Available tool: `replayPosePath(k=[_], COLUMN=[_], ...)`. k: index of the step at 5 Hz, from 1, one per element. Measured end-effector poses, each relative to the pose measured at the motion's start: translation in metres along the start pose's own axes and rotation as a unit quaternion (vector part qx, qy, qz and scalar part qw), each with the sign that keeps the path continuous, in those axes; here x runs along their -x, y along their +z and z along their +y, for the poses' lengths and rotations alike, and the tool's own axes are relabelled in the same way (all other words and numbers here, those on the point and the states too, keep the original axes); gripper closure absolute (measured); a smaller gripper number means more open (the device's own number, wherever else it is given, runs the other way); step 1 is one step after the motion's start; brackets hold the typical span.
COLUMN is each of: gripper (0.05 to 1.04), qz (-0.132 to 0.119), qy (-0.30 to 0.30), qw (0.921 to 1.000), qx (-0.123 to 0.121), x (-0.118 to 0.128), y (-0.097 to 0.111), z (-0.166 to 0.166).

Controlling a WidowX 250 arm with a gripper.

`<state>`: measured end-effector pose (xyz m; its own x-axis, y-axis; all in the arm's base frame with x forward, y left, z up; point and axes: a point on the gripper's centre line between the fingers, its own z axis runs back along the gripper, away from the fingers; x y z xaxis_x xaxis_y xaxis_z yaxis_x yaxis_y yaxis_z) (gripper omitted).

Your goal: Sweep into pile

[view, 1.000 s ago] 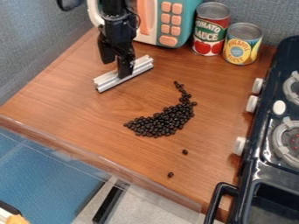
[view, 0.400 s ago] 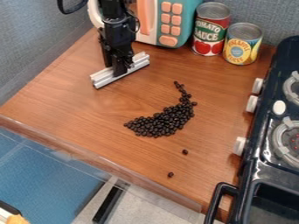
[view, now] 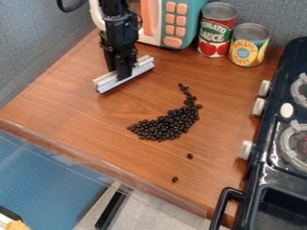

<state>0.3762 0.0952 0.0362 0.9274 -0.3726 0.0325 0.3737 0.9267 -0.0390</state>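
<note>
My gripper (view: pixel 124 74) hangs down at the upper left of the wooden surface, shut on a silver metal bar (view: pixel 108 82) that lies slantwise, from lower left to upper right. Below and to the right of the bar, dark beans (view: pixel 165 126) lie in a curved heap, with a thin tail of beans trailing up at its upper right. One stray bean (view: pixel 190 156) sits below the heap, and a second bean (view: pixel 175 179) is closer to the front edge.
A toy microwave (view: pixel 173 22) stands at the back, beside a red can (view: pixel 216 30) and a yellow-blue can (view: pixel 248 45). The toy stove (view: pixel 282 139) borders the right side. A clear rail (view: pixel 108 166) runs along the front edge.
The gripper and bar have shifted slightly left since the first frame, and a little down since the second. The beans have not moved.
</note>
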Motion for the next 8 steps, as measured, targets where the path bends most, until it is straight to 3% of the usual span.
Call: replayPosePath(k=[1, 2, 3, 4, 6, 8], gripper=[0.732, 0.732, 0.732, 0.732, 0.732, 0.732], qz=[-0.030, -0.051, -0.066, -0.064, -0.050, -0.031], qy=[0.000, -0.011, -0.045, -0.050, -0.016, 0.034], qw=[0.9994, 0.9980, 0.9951, 0.9937, 0.9953, 0.9973], qx=[0.016, 0.036, 0.057, 0.078, 0.082, 0.057], x=[-0.004, -0.001, 0.005, 0.012, 0.020, 0.024], y=[0.033, 0.050, 0.061, 0.066, 0.056, 0.039], z=[-0.012, -0.033, -0.069, -0.097, -0.142, -0.191])
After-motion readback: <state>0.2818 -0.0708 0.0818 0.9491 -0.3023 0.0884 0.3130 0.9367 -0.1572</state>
